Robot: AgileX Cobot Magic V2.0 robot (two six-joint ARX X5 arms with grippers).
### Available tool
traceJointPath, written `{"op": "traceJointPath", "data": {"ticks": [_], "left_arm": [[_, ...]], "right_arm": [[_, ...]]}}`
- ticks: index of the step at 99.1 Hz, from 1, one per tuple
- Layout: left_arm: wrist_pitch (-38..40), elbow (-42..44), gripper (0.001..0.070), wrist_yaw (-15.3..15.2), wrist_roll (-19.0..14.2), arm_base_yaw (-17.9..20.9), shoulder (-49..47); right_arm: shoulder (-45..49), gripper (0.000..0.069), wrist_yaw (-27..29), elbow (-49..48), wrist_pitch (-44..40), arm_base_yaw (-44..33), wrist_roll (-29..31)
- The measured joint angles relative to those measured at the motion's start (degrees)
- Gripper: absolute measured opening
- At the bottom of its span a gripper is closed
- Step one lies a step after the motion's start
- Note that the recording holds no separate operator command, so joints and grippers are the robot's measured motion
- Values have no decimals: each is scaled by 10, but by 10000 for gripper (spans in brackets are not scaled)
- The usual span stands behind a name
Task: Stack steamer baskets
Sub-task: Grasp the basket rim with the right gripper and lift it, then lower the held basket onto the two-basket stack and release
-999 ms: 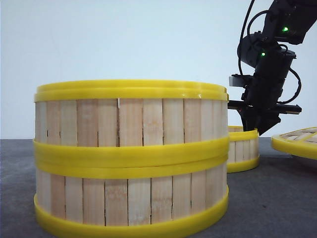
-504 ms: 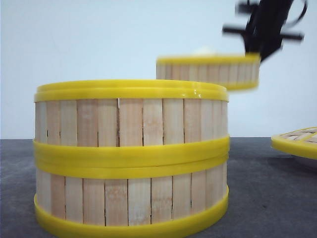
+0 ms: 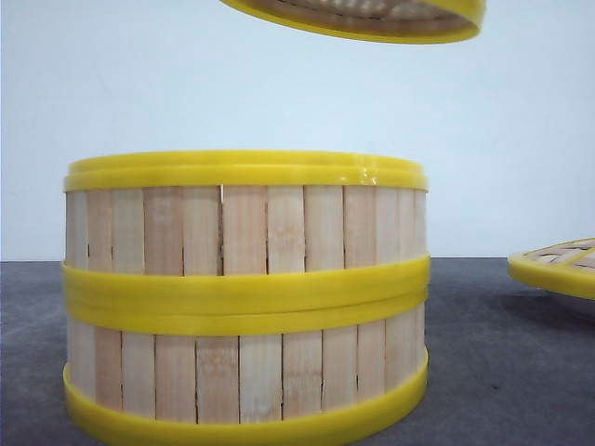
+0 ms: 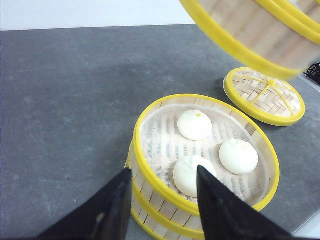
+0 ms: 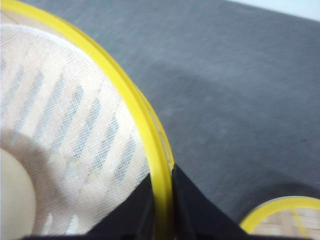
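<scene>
Two steamer baskets stand stacked on the dark table, the upper [image 3: 246,218] on the lower [image 3: 246,376]. The top one [image 4: 150,150] is cloth-lined and holds three white buns [image 4: 195,125]. My left gripper [image 4: 162,172] hangs open above the stack's rim, one finger outside the wall and one over a bun, touching nothing. A third basket [image 3: 372,20] hangs in the air above the stack and also shows in the left wrist view [image 4: 255,35]. My right gripper [image 5: 162,175] is shut on its yellow rim [image 5: 125,85], one finger inside and one outside. Neither gripper shows in the front view.
A flat woven lid with a yellow rim [image 3: 558,265] lies to the right of the stack, also seen from the left wrist [image 4: 265,97] and the right wrist [image 5: 282,215]. Dark grey table [image 4: 65,100] surrounds the stack. A bun [image 5: 15,197] lies in the held basket.
The right gripper has lifted the third basket off the table behind the stack, up and over it. The arm has left the front view. The stack has not moved.
</scene>
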Motion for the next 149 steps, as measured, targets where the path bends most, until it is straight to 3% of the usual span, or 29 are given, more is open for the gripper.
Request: {"op": "traceJointPath", "data": {"ticks": [25,64,107,149], "left_arm": [[0,0,228,0,0,0,0],[0,0,228,4,0,0,0],[0,0,228,4,0,0,0],[0,0,228,7,0,0,0]], "right_arm": [[3,24,4,-18,0,73,-15],[3,24,50,-127,47,158,-21],[3,24,81,-192,115,174,-19],[30,24,91,-194,112,173,-18]]}}
